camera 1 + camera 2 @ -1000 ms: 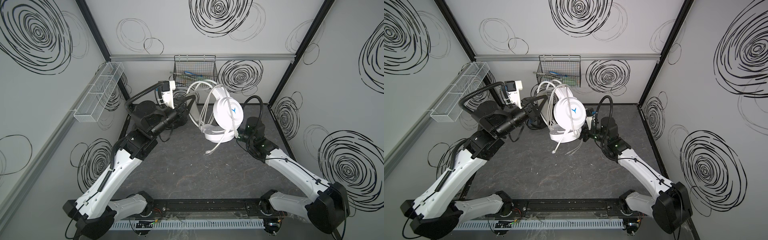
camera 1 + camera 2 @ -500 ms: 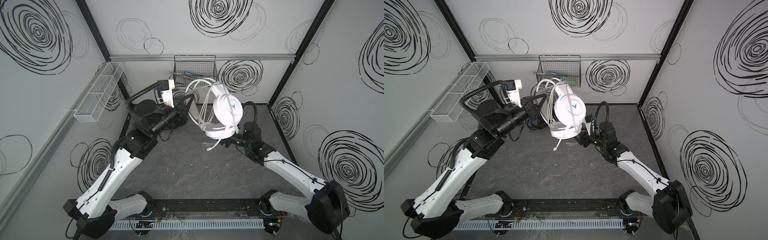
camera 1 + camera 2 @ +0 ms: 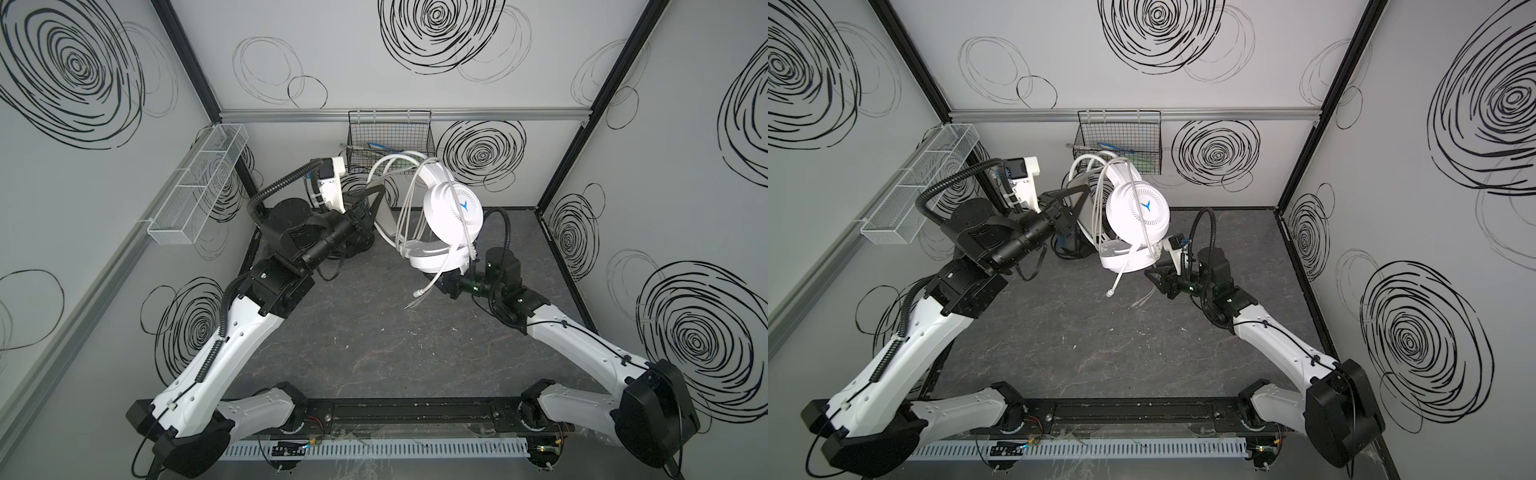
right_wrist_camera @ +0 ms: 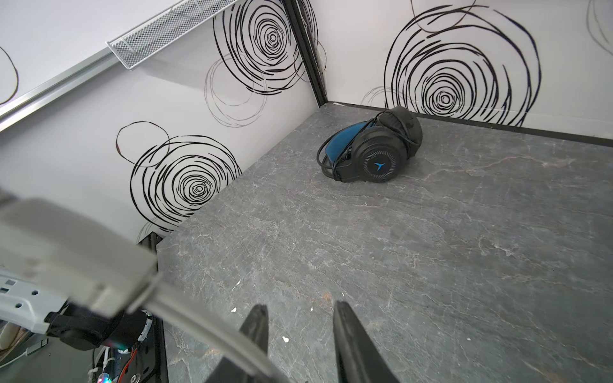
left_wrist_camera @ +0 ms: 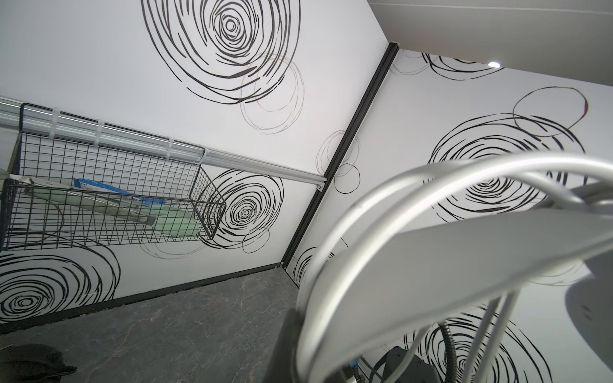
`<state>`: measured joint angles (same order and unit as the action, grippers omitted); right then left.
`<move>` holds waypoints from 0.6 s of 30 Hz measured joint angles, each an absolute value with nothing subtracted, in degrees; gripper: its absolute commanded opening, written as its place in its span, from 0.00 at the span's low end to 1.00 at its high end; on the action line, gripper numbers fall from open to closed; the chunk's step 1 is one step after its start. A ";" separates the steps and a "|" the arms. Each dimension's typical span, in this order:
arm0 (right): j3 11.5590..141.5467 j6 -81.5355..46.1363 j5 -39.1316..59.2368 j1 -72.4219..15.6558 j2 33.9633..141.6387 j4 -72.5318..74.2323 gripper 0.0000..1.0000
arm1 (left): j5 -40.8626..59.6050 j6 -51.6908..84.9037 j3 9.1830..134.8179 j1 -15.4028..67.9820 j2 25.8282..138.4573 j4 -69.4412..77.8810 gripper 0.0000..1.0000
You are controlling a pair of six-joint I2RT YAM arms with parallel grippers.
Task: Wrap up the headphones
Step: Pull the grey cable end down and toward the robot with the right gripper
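Observation:
The white headphones point(image 3: 453, 210) point(image 3: 1138, 210) hang in the air at the back middle, their white cable point(image 3: 405, 208) looped over the headband. My left gripper point(image 3: 379, 192) point(image 3: 1086, 190) is shut on the headband point(image 5: 431, 258), which fills the left wrist view. A white stem point(image 3: 428, 282) point(image 3: 1118, 278) dangles from the lower ear cup. My right gripper point(image 3: 440, 279) point(image 3: 1152, 276) point(image 4: 300, 306) sits just under that cup with its jaws open and only floor between them. The stem crosses in front of one finger. The black headphones point(image 4: 374, 149) lie on the floor in the back left corner, behind my left arm.
A black wire basket point(image 3: 390, 141) with packets in it hangs on the back wall. A white mesh tray point(image 3: 199, 183) is mounted on the left wall. The dark stone-patterned floor point(image 3: 374, 340) ends at the black front rail point(image 3: 395, 411).
My right gripper has moved down under the lower ear cup, its jaws narrowing. The white headset has stayed at about the same height in my left gripper.

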<state>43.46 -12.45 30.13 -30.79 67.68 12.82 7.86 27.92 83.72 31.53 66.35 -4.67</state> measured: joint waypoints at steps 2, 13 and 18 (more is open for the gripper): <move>43.46 -12.45 30.85 -30.79 67.79 12.84 0.35 | 7.84 28.21 83.72 31.24 66.35 -4.67 0.00; 42.76 -12.62 32.64 -30.79 68.99 12.75 0.23 | 6.96 30.11 83.72 29.80 66.35 -4.67 0.00; 42.24 -12.62 32.86 -30.79 68.99 12.69 0.11 | 5.96 31.70 83.72 28.67 66.35 -4.67 0.00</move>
<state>42.24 -12.62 32.86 -30.79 68.99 12.69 5.96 31.70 83.72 28.67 66.35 -4.67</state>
